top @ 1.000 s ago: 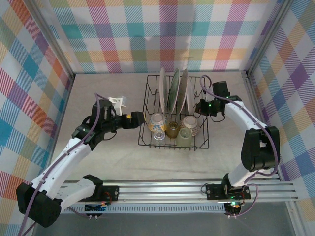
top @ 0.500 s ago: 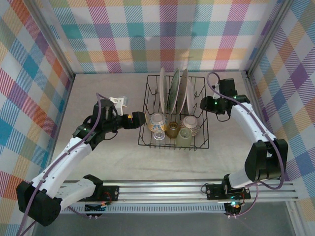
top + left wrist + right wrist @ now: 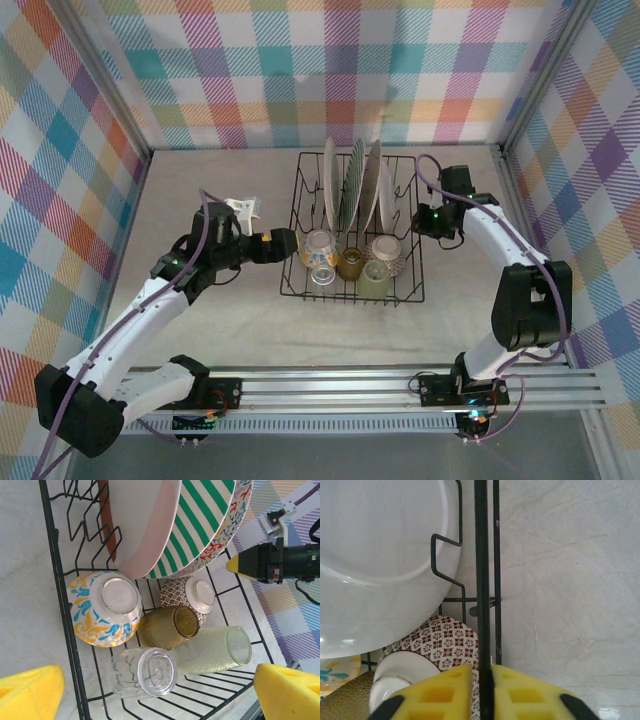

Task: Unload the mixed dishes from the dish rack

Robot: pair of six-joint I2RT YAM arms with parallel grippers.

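Right fingers (image 3: 445,692), yellow-padded, are clamped together on a rim wire of the rectangular black wire dish rack (image 3: 481,555), at its right side. Left fingers (image 3: 30,692) are spread wide apart, holding nothing, at the rack's left side. The rack sits in the middle of the pale desk (image 3: 250,320). Four large round plates (image 3: 145,525) stand upright in its far dividers, a green-striped plate (image 3: 200,520) in the middle. In the near part, crowded together, lie a blue-and-yellow patterned bowl (image 3: 110,607), a brown patterned bowl (image 3: 192,597), an amber cup (image 3: 167,627), a pale-green cup (image 3: 215,650) and a clear cup (image 3: 145,672).
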